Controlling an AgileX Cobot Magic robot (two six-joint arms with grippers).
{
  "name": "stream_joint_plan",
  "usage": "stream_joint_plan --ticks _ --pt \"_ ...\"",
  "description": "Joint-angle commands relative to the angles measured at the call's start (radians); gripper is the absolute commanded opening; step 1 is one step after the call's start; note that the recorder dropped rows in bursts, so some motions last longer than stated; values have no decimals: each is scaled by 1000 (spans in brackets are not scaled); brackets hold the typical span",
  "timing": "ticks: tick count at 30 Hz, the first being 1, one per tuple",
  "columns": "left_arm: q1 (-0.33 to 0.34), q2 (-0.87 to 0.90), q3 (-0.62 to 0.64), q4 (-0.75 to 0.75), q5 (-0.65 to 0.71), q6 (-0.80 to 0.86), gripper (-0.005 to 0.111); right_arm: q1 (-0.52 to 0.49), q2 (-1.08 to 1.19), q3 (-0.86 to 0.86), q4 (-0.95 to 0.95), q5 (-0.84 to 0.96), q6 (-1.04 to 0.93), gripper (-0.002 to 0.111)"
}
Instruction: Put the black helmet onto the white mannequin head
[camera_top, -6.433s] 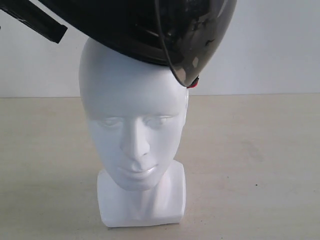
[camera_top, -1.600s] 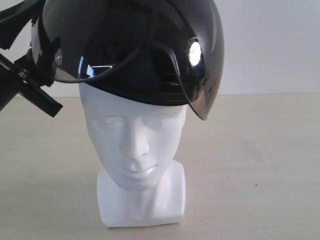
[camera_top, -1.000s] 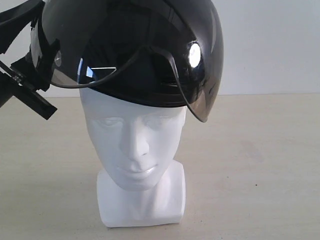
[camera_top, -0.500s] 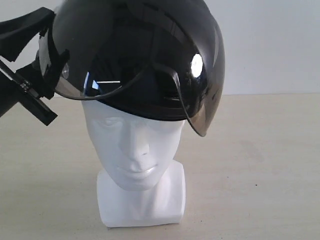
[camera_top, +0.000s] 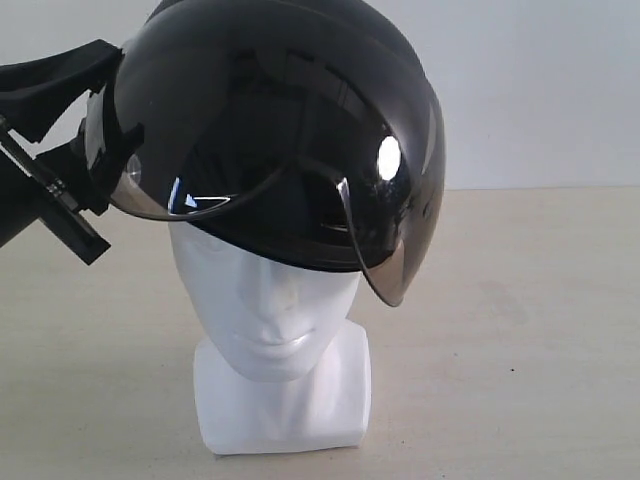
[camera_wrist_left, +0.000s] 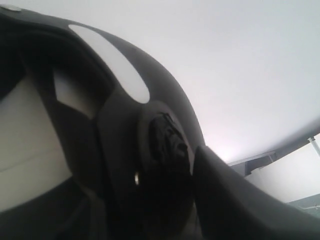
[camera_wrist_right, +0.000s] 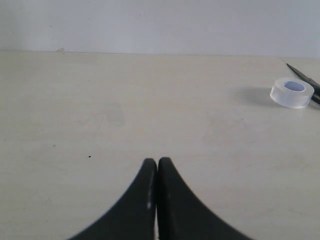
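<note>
The black helmet (camera_top: 300, 90) sits over the crown of the white mannequin head (camera_top: 270, 300), covering the forehead and eyes. Its smoky visor (camera_top: 385, 240) is tipped up and skewed, hanging down past the head's cheek on the right of the exterior view. My left gripper (camera_top: 92, 165) is shut on the helmet's edge at the left of that view. In the left wrist view the helmet's side (camera_wrist_left: 125, 125) fills the left and lower middle of the picture, with one finger (camera_wrist_left: 230, 200) pressed against it. My right gripper (camera_wrist_right: 157, 162) is shut on nothing, above the bare table.
The head's squarish base (camera_top: 285, 410) stands on a beige table (camera_top: 520, 330) before a white wall. In the right wrist view a clear tape roll (camera_wrist_right: 292, 92) and a thin black tool (camera_wrist_right: 302, 75) lie far off on the table.
The helmet has come down over the head, from resting above the brow to covering the eyes. My left gripper moved with it.
</note>
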Motion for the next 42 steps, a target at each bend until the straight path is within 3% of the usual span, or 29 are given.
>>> stream_joint_plan --ticks 1,19,23,27,31,35,42 --pt "38 1 32 -80 132 146 4 -1 -5 0 -6 -5 0 0" --pt "38 1 81 -132 157 197 5 -1 -5 0 -6 -5 0 0" --pt "38 1 81 -130 207 197 22 -1 -5 0 -6 -5 0 0" --pt "38 1 81 -128 266 197 52 -1 -5 0 -6 -5 0 0" --pt "38 1 81 -126 320 201 70 -1 -5 0 -6 -5 0 0" --pt "38 1 81 -82 380 221 74 -1 -5 0 -6 -5 0 0" --pt "38 1 96 185 574 224 74 -1 -5 0 -6 -5 0 0"
